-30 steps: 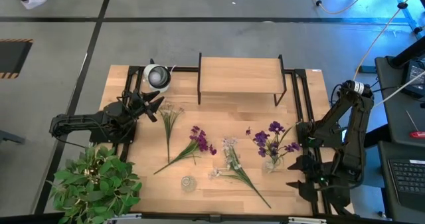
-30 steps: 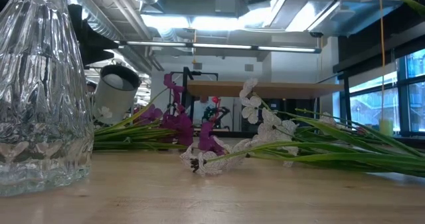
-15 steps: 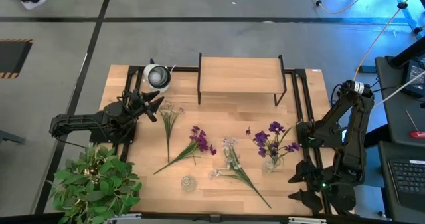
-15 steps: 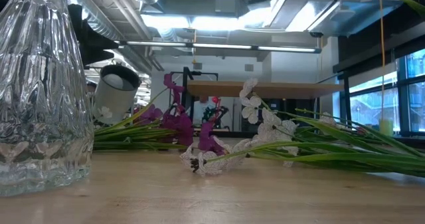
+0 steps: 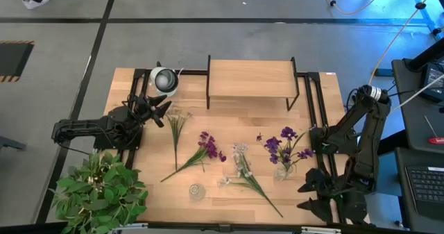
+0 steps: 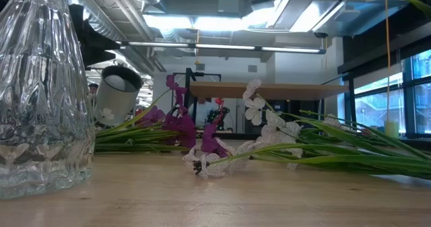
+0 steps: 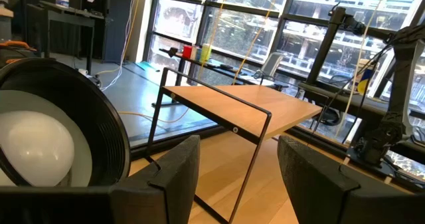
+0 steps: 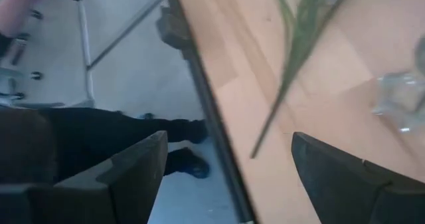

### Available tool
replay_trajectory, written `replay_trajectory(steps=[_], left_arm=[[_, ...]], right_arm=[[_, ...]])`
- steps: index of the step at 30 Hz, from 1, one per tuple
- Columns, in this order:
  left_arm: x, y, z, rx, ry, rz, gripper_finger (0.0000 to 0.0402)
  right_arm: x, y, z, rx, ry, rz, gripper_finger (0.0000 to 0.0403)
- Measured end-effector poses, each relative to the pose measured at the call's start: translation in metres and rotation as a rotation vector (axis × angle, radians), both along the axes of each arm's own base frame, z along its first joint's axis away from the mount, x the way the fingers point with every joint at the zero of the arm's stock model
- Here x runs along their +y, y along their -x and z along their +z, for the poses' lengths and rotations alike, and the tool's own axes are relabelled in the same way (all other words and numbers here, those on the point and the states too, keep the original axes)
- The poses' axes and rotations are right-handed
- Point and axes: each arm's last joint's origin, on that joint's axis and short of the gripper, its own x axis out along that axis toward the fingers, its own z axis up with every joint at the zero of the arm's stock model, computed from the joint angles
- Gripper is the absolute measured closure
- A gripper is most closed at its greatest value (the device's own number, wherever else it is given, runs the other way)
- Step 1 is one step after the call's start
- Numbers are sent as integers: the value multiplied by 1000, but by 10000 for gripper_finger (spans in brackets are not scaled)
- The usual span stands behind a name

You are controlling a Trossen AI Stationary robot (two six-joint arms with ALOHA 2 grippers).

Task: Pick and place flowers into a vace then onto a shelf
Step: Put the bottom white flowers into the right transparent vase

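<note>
The right gripper (image 5: 313, 196) is hanging off the table's near right corner with its fingers spread wide and nothing in them. Its wrist view looks past both fingers at the table edge and one green stem tip, so I'd guess it's lining up for a first pick. The flowers (image 5: 243, 166) lie flat on the wood just beside and ahead of it — white and purple stems fanned out so each can be taken singly. One purple bunch (image 5: 283, 145) already stands in a small glass vase (image 5: 282, 171) close to that gripper. A second clear vase (image 5: 197, 191) sits farther off, empty as far as I can tell. The shelf (image 5: 251, 79) is well beyond, at the far edge, bare on top. The left gripper (image 5: 161, 111) waits open near a white lamp (image 5: 164, 79) — out of the way.
</note>
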Motion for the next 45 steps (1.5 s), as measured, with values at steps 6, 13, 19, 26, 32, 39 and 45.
replay_trajectory(steps=[6,13,19,26,32,39,45], left_arm=[[0,0,0,-1,0,0,206],[0,0,0,-2,1,0,206],[0,0,0,-2,2,0,206],[0,0,0,-4,1,0,206],[0,0,0,-3,0,-1,206],[0,0,0,-3,0,-1,206],[0,0,0,-2,0,-3,206]], right_arm=[[-6,-11,-11,56,32,-127,81],[-11,2,-18,88,164,-115,81],[-17,26,-23,119,223,-161,81],[-9,29,-38,110,221,-170,81],[6,23,-49,100,214,-134,81],[27,0,-65,57,201,-72,81],[36,-31,-84,62,259,16,81]])
